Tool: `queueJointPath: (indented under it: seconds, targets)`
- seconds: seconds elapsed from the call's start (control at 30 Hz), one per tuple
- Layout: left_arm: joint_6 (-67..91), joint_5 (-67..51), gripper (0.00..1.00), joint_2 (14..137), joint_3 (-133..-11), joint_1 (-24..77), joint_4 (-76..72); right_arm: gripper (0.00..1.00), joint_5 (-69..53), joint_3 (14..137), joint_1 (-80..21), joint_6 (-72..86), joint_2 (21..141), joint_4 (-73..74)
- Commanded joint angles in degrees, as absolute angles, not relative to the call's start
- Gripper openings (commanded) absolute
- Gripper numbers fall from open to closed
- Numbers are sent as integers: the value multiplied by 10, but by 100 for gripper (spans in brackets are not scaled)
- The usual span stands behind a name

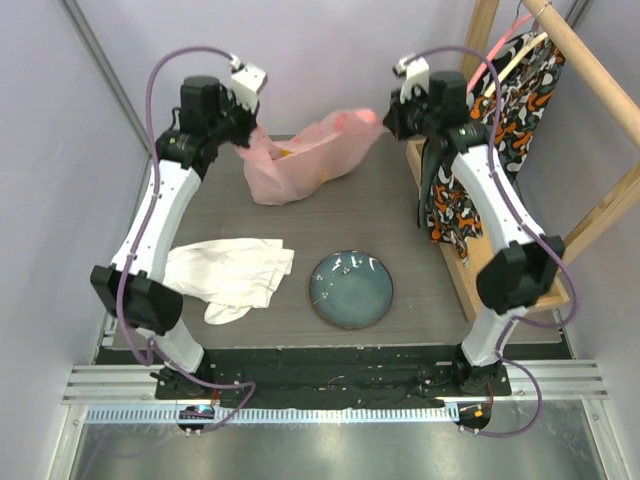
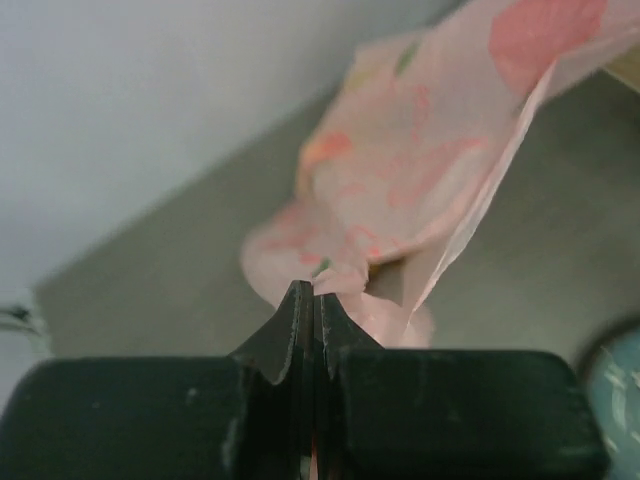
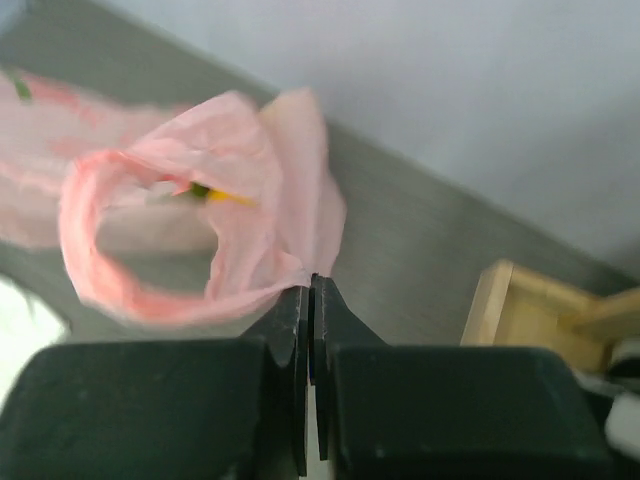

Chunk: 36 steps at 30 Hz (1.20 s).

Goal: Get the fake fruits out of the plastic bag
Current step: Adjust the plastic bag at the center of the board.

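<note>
The pink plastic bag (image 1: 300, 158) hangs stretched between my two grippers at the far middle of the table. My left gripper (image 1: 245, 138) is shut on the bag's left end; in the left wrist view the gripper (image 2: 316, 290) pinches the crinkled pink film (image 2: 420, 170). My right gripper (image 1: 385, 118) is shut on the bag's right edge; in the right wrist view the gripper (image 3: 310, 284) holds the rim of the bag (image 3: 160, 240), whose mouth gapes open. A little yellow and green of the fake fruits (image 3: 215, 194) shows inside; a yellow patch (image 1: 287, 153) shows through the bag from above.
A blue-green plate (image 1: 350, 289) lies at the near middle. A white cloth (image 1: 232, 272) lies crumpled at the near left. A wooden rack (image 1: 470, 250) with orange-black patterned fabric (image 1: 455, 205) stands along the right side.
</note>
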<state>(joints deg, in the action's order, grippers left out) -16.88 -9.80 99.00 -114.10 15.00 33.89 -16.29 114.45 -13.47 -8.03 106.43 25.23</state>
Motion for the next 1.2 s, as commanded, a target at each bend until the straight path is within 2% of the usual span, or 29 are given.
queueJointPath:
  seconds: [0.0, 0.07, 0.17, 0.23, 0.3, 0.43, 0.53, 0.57, 0.63, 0.67, 0.73, 0.77, 0.87, 0.97, 1.17]
  targets:
    - [-5, -169, 0, 885, -962, 153, 364, 1, -138, 925, -140, -199, 913, 248]
    - [42, -216, 0, 816, -859, 154, 359, 1, -114, 799, -139, -205, 869, 256]
    - [73, -289, 0, 759, -755, 155, 352, 1, -89, 683, -137, -207, 788, 280]
    - [95, -305, 0, 722, -718, 158, 345, 33, -96, 664, -138, -219, 752, 330]
    - [128, -309, 0, 705, -697, 163, 338, 52, -133, 703, -141, -228, 744, 426]
    - [163, -315, 0, 711, -722, 163, 309, 59, -225, 930, -150, -220, 767, 546]
    - [179, -310, 0, 730, -754, 164, 294, 62, -238, 1034, -198, -183, 802, 560]
    - [181, -309, 0, 735, -761, 164, 293, 63, -229, 1043, -243, -180, 810, 549]
    - [192, -306, 0, 742, -767, 163, 285, 64, -209, 1029, -282, -185, 825, 527]
    - [193, -304, 0, 744, -767, 163, 282, 61, -209, 1019, -306, -185, 838, 499]
    - [190, -301, 0, 746, -766, 163, 282, 52, -226, 981, -321, -188, 856, 475]
    - [188, -301, 0, 746, -766, 164, 282, 43, -229, 970, -328, -187, 880, 454]
    - [192, -323, 0, 750, -767, 164, 274, 32, -229, 942, -341, -173, 932, 415]
    - [218, -328, 0, 751, -769, 163, 261, 27, -188, 935, -344, -170, 965, 374]
    - [245, -332, 0, 769, -787, 156, 250, 20, -209, 969, -343, -178, 1027, 359]
